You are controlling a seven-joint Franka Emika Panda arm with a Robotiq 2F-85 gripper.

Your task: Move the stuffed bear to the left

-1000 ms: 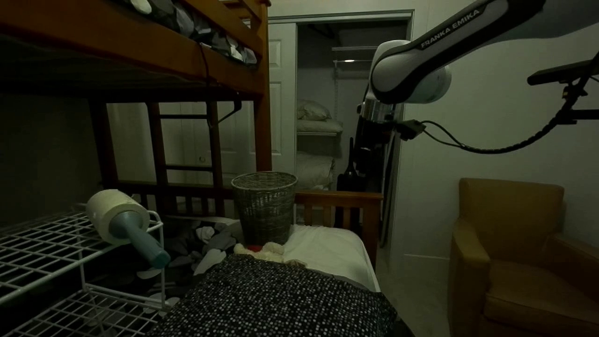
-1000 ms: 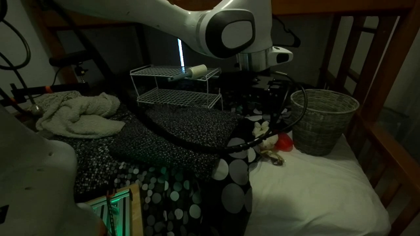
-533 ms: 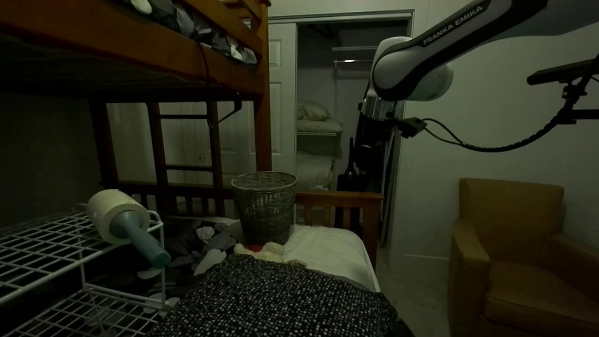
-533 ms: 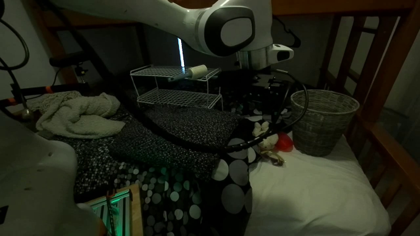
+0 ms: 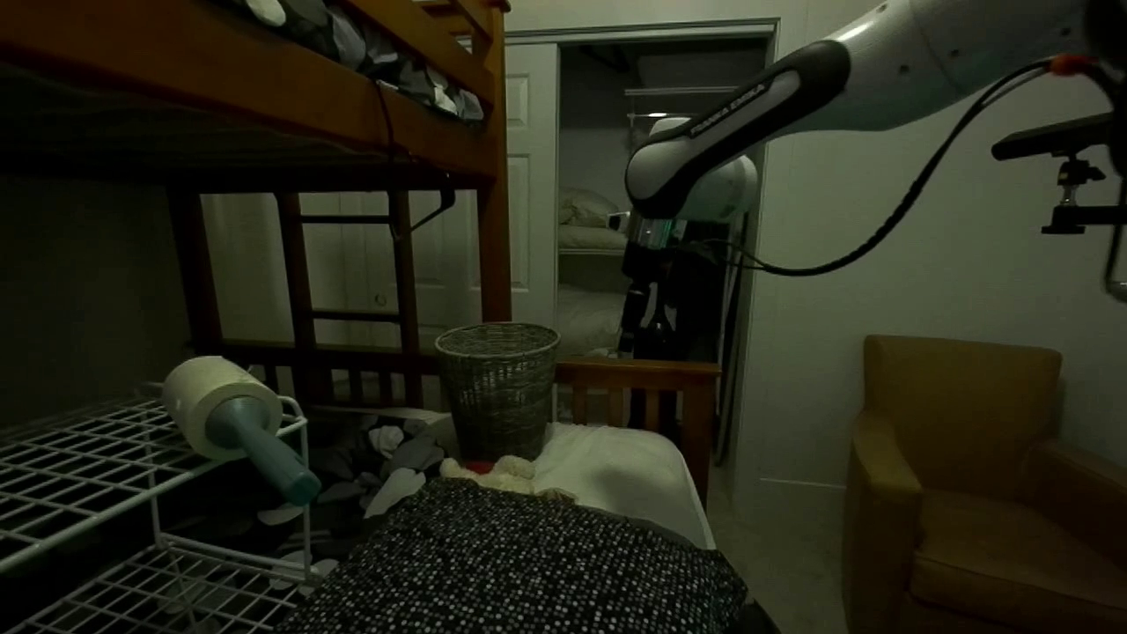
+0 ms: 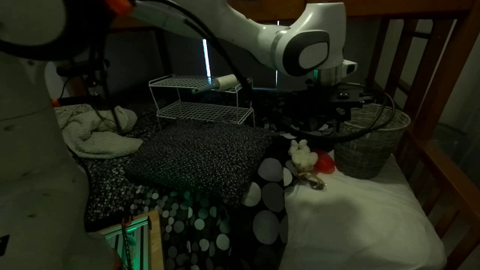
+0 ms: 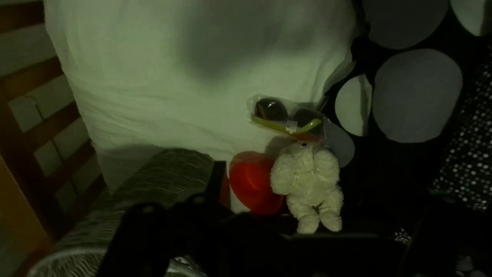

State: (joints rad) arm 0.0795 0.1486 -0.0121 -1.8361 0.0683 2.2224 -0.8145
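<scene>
Wicker basket (image 6: 369, 152) is standing; gripper (image 6: 323, 117) is hanging above, fingers apparently apart, holding nothing; stuffed bear (image 7: 309, 181) is lying near the basket.
Bear: probably light, soft, non-slip, sturdy; torso is offering the likeliest hold, crosswise. Long axis is running head to feet, red object (image 7: 251, 184) resting alongside, head pointing toward bagged sunglasses (image 7: 285, 125).

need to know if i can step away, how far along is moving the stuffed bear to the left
Done: the gripper hangs above the bed, and the wrist view shows the stuffed bear. In hand: probably the approach; nothing looks grasped, and the stuffed bear lies beside the red object, apart from the gripper. Remaining, it seems: grasping it, shifting it left and releasing it.
</scene>
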